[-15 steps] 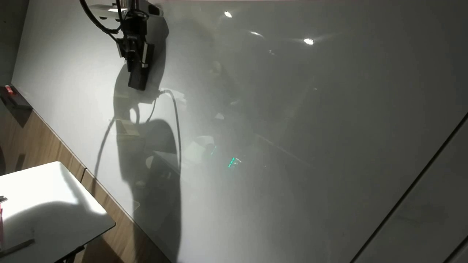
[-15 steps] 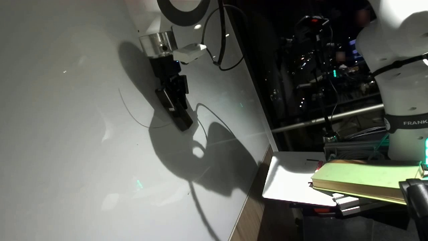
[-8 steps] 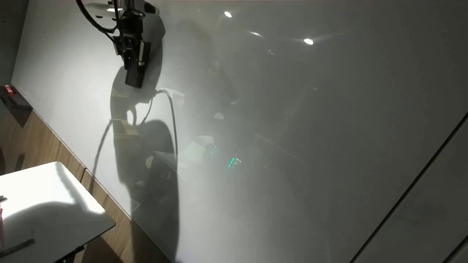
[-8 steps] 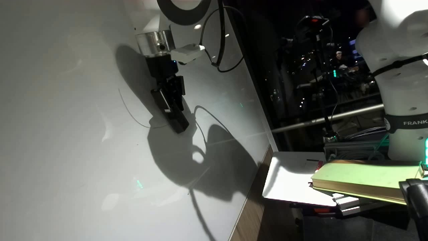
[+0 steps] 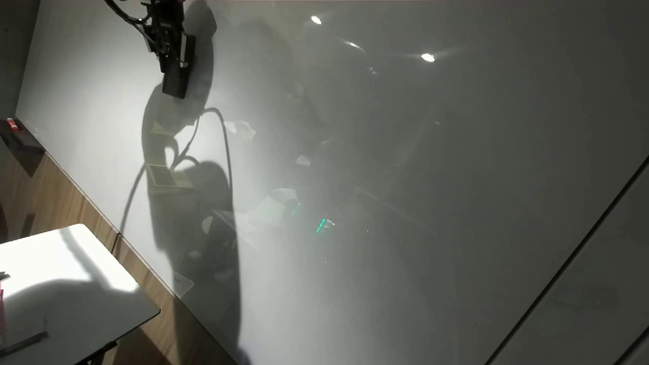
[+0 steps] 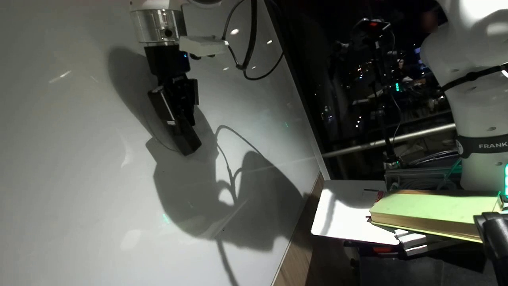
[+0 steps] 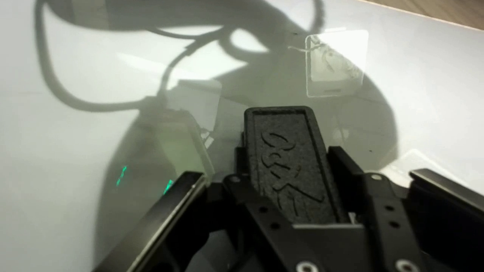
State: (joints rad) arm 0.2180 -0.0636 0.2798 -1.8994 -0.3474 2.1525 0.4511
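the black two-finger robot gripper (image 7: 288,160) is loaded with one item: a dark grey rectangular block (image 7: 293,170) with a raised rim. jaws: closed down to the width of the block, bearing on its two long sides. block position: between the jaws, projecting beyond their tips, in front of the glossy white board (image 5: 405,279). contact between block and board cannot be determined.

view differences: the wrist view resolves the broad face of the block, including its curved markings; in both exterior views the block reads as a plain dark bar, free end lowermost. a thin dark curved line (image 6: 156,137) on the board, near the block, is legible in an exterior view. also in an exterior view: a thick pale green book (image 6: 432,206), and a white arm section (image 6: 472,111) with a black lettered band (image 6: 470,145). a small dark holder (image 5: 24,143) with a short red item (image 5: 12,124) on it appears in an exterior view, near a corner of the board. the white tabletop (image 6: 341,222) is covered by both exterior views. small green light streaks (image 7: 121,175) show on the board in every view.
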